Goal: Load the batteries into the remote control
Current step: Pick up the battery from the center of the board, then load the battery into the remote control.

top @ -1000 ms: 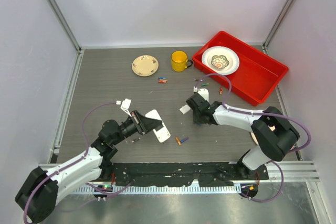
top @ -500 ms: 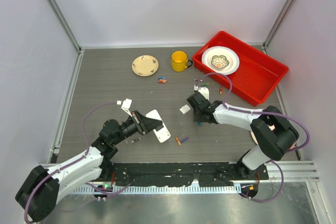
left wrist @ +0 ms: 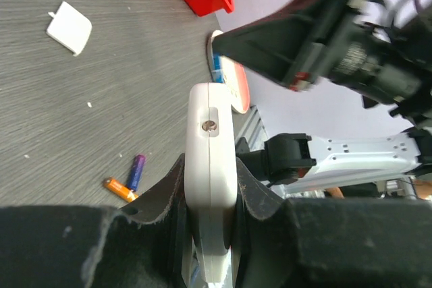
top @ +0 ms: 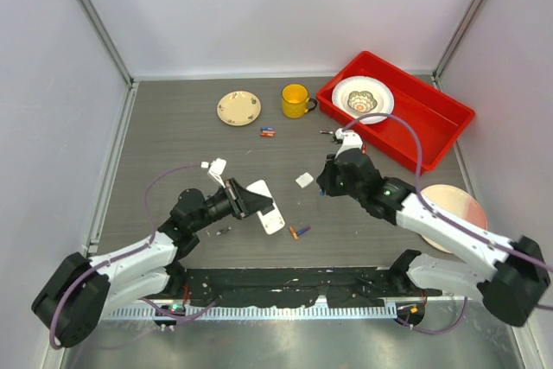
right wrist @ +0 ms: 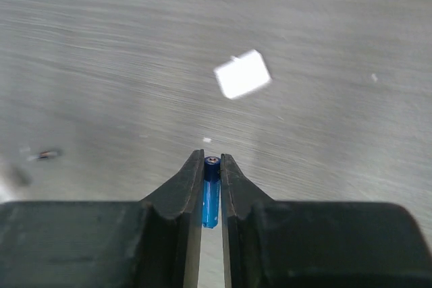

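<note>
My left gripper (top: 251,200) is shut on the white remote control (top: 268,211) and holds it edge-on above the table; the left wrist view shows the remote (left wrist: 210,133) clamped between both fingers. My right gripper (top: 327,186) is shut on a blue battery (right wrist: 211,193), which stands upright between the fingertips above the table. An orange battery (top: 294,232) and a purple battery (top: 303,230) lie together right of the remote, also seen in the left wrist view (left wrist: 120,188). More batteries (top: 268,132) lie near the mug, and others (top: 327,134) lie by the tray.
A small white cover piece (top: 304,181) lies between the grippers. A yellow mug (top: 295,100) and a saucer (top: 238,108) stand at the back. A red tray (top: 432,127) holding a white bowl (top: 362,98) is back right. A pink plate (top: 454,205) lies at the right.
My right arm has swung and stretched out, uncovering the pink plate; its gripper rose well up with the blue battery. My left gripper shifted a little with the remote.
</note>
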Motion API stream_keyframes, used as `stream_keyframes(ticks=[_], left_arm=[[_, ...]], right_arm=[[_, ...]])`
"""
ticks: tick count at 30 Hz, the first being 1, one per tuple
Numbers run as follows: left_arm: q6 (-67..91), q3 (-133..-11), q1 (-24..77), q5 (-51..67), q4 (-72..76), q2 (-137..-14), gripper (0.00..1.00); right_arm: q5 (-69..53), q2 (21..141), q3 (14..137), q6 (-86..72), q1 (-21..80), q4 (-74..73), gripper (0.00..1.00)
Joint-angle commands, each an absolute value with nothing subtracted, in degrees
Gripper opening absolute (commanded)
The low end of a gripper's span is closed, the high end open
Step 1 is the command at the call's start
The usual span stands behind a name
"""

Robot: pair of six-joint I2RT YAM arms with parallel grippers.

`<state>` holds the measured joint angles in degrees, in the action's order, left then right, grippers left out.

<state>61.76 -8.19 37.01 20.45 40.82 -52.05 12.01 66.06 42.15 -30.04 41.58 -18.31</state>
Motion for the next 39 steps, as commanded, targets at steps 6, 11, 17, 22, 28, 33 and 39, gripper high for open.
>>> stream_keyframes(ticks=[6,11,17,22,28,33,39], left_arm=[[70.8,-19.8,36.8,34.6,58.7,-69.9,0.00],[79.9,-27.8,36.8,45.2,65.5,-80.9,0.00],[84.4,-34.7,37.0,55.5,64.5,-84.8,0.00],[67.9,-41.0,37.9,56.3,31.8,-80.2,0.00],[51.2,-47.5,39.6,54.9,6.2,-79.3,0.00],[51.8,-47.5,39.6,57.4,7.5,-80.7,0.00],[53.9,-47.0,39.6,57.8,10.3,-80.9,0.00]], right_arm=[[-3.4,50.7,53.5,-16.0,48.5,-25.1,0.01],[-7.1,46.7,56.3,-9.5,52.5,-28.5,0.01],[-10.1,41.6,57.0,-1.1,55.6,-28.4,0.01],[-10.4,43.3,59.1,4.9,57.0,-30.5,0.01],[-6.7,47.5,60.1,7.6,62.8,-27.7,0.01],[-0.2,53.5,61.7,11.4,71.3,-26.6,0.01],[9.3,58.1,62.6,14.5,78.1,-25.1,0.01]])
